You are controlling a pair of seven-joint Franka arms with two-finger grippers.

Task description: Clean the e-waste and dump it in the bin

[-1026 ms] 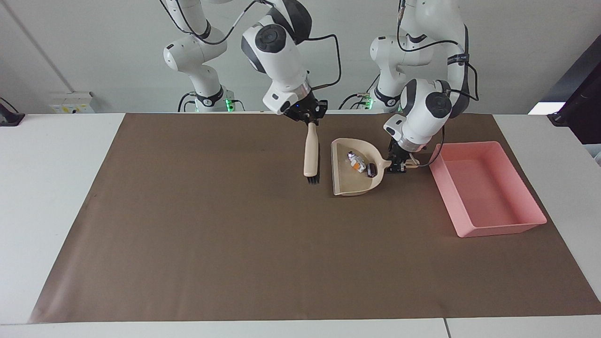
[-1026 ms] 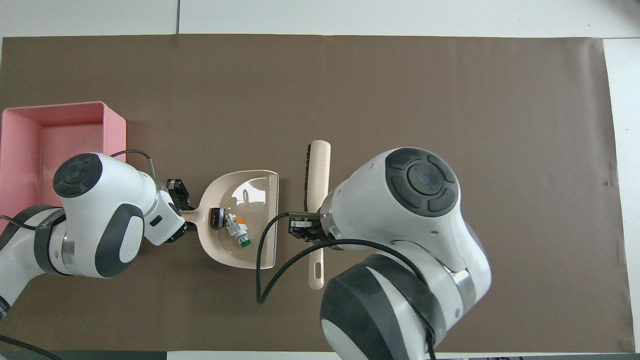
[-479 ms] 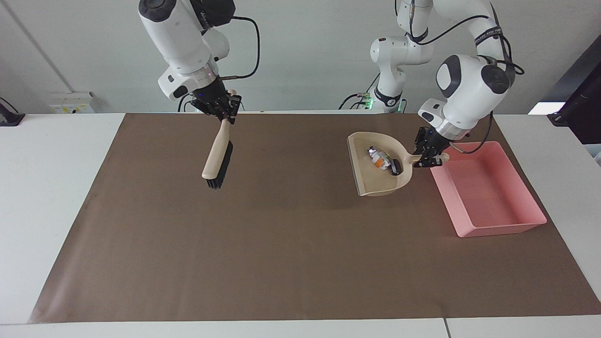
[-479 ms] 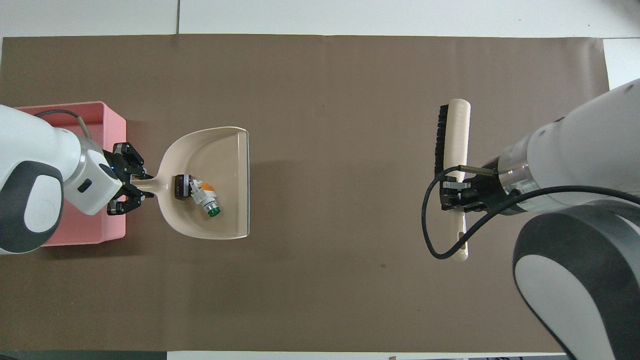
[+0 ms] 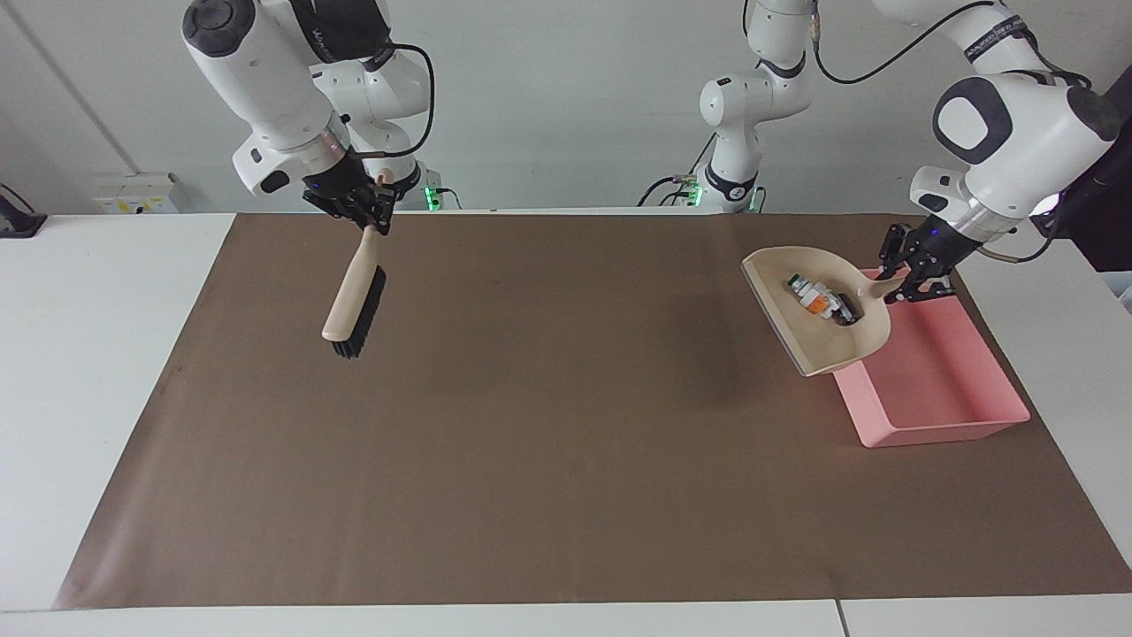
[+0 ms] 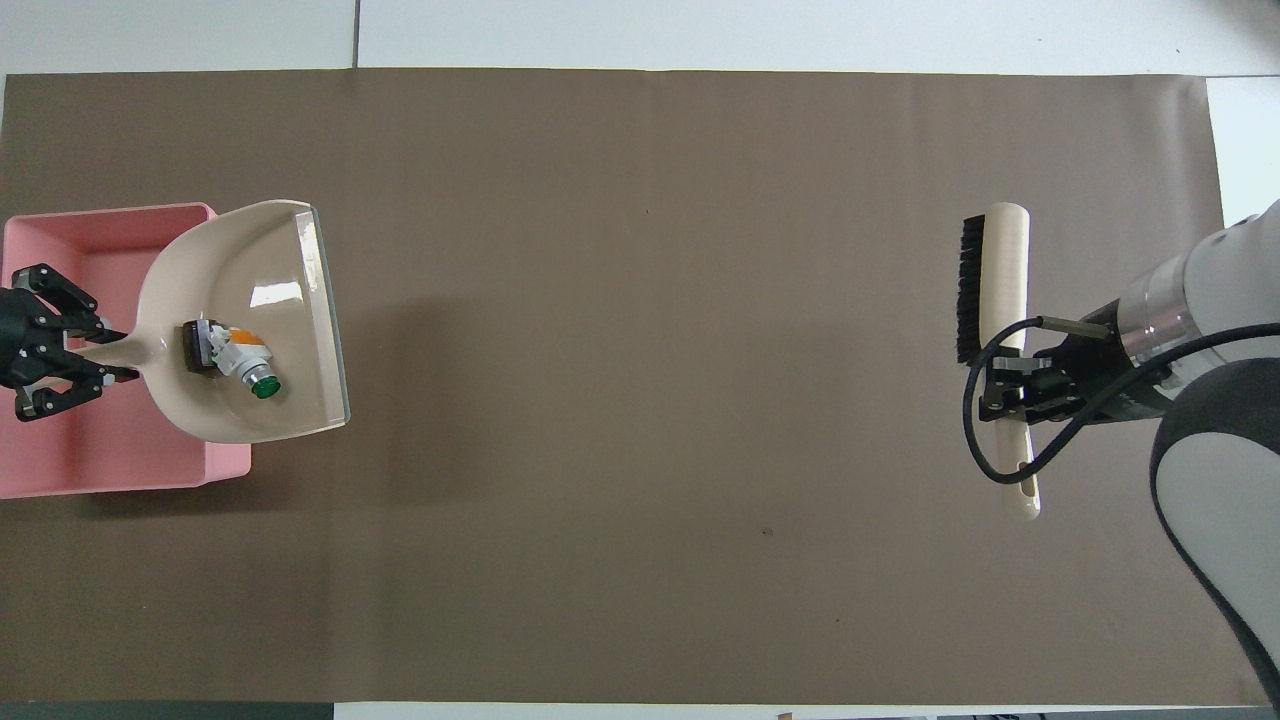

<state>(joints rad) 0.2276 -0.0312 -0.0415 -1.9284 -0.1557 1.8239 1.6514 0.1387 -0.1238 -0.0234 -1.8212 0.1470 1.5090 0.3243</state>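
My left gripper (image 5: 915, 270) is shut on the handle of the beige dustpan (image 5: 818, 345) and holds it in the air, tilted, over the pink bin (image 5: 937, 389). The pan's mouth juts out past the bin's wall over the mat. Both e-waste bits lie in the pan: a white-grey piece with green and orange marks (image 5: 812, 296) and a small black block (image 5: 847, 310). The overhead view shows the gripper (image 6: 60, 345), pan (image 6: 240, 270), white-grey piece (image 6: 240, 355), block (image 6: 197, 347) and bin (image 6: 100, 450). My right gripper (image 5: 367, 212) is shut on a brush (image 5: 352, 296).
A brown mat (image 5: 566, 425) covers most of the white table. The beige brush with black bristles (image 6: 1000, 270) hangs from my right gripper (image 6: 1020, 390) above the mat toward the right arm's end of the table.
My left gripper has lifted the dustpan with both bits off the mat and carried it over the bin. My right gripper has carried the brush away toward the right arm's end.
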